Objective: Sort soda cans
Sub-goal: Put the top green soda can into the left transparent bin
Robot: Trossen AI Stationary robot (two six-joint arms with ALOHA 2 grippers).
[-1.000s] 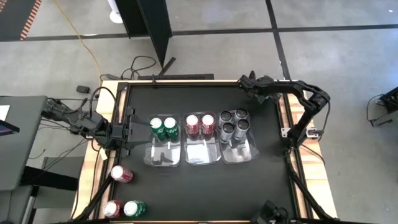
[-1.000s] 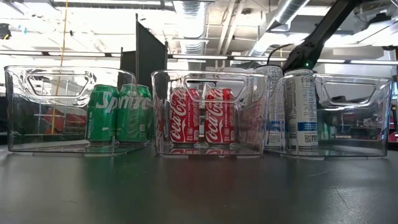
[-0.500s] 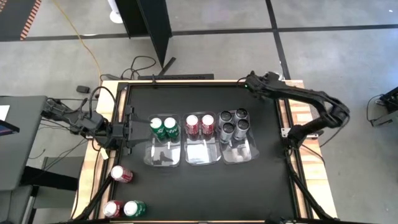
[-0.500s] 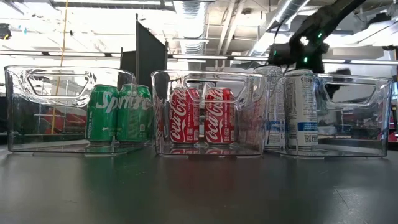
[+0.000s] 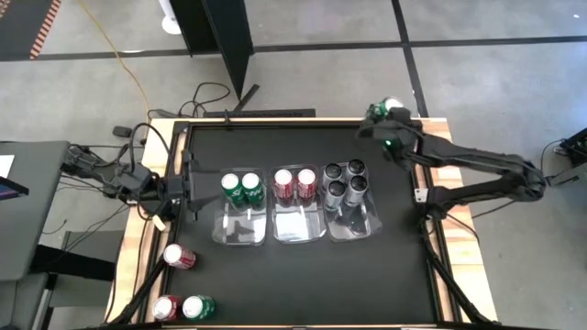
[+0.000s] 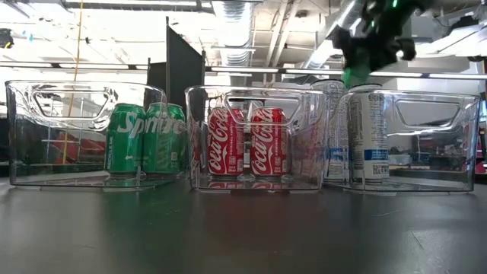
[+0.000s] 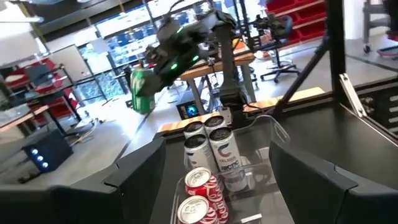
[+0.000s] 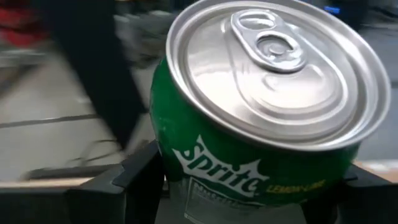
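Right gripper (image 5: pixel 385 115): raised above the table's far right corner; its fingers are clamped on a green can (image 8: pixel 261 118), which is held clear of the table.
Left gripper (image 5: pixel 191 190): set beside the left tray (image 5: pixel 240 229); its fingers are spread, nothing is gripped.
Left tray: two green cans (image 5: pixel 241 188) are held.
Middle tray (image 5: pixel 299 225): two red cans (image 5: pixel 294 182).
Right tray (image 5: pixel 356 225): four silver-grey cans (image 5: pixel 344 181).
Table's near left corner: two red cans (image 5: pixel 174 280) and one green can (image 5: pixel 198 307) are left loose.
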